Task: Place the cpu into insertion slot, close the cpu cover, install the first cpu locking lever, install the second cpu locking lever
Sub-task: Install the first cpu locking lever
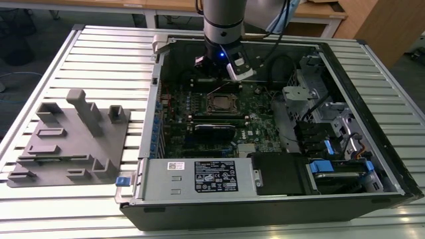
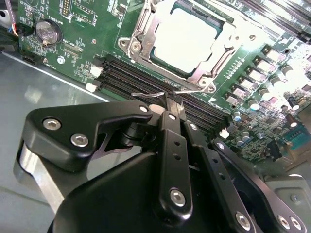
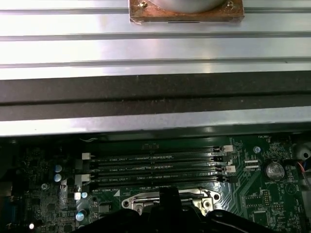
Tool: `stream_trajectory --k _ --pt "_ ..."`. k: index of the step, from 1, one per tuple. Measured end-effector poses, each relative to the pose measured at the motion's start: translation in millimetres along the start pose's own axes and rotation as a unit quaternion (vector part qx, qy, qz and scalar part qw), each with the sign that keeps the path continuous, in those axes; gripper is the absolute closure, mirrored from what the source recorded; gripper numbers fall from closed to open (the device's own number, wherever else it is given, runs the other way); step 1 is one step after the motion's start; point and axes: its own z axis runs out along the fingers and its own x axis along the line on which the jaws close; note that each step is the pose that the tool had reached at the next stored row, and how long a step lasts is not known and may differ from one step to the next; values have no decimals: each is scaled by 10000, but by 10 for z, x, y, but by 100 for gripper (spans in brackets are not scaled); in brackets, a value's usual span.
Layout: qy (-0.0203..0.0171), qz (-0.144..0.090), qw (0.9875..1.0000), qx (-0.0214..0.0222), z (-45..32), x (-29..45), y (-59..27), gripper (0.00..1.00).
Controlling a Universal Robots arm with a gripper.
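cpu: the small flat square chip with the dull silver top [image 2: 187, 36] lies in the square dark socket with the silvery rim [image 2: 135, 46], on the green circuit board [image 2: 87, 19] inside the open black computer box [image 1: 265, 216]. this step looks done.
cover: the thin silver metal frame with a window in the middle [image 2: 145, 24] lies flat around the chip, so it looks closed.
levers: one thin silver wire lever [image 2: 148, 94] sticks out from the socket, right at the tip of the tool. i think the levers are not locked yet, so that part is left.
tool: the black tool [image 2: 167, 103] has its fingers pressed together. the wire lever touches the tips. i cannot tell if it is pinched or just pushed.
counts: one chip, one socket, one frame, one lever i can be sure of, more than four long black memory slots [image 3: 155, 167], one round silver battery [image 2: 47, 31], and one grey block with pegs [image 1: 73, 139] on the slatted silver surface [image 1: 99, 45].
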Motion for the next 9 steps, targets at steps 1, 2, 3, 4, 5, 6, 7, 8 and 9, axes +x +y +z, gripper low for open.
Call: stream_trajectory --k 1,2,3,4,5,6,7,8,9 --pt "0 0 10000 -1 7 1 8 89" --pt "0 -1 10000 0 13 2 18 89" --pt "0 -1 10000 0 20 3 26 89" --pt "0 0 10000 -1 29 4 31 89" --pt "0 0 10000 0 39 5 35 89" --pt "0 -1 10000 0 50 6 39 89" --pt "0 0 10000 0 60 7 43 89" --pt "0 0 10000 0 70 8 47 89" --pt "0 0 10000 0 77 9 52 89"
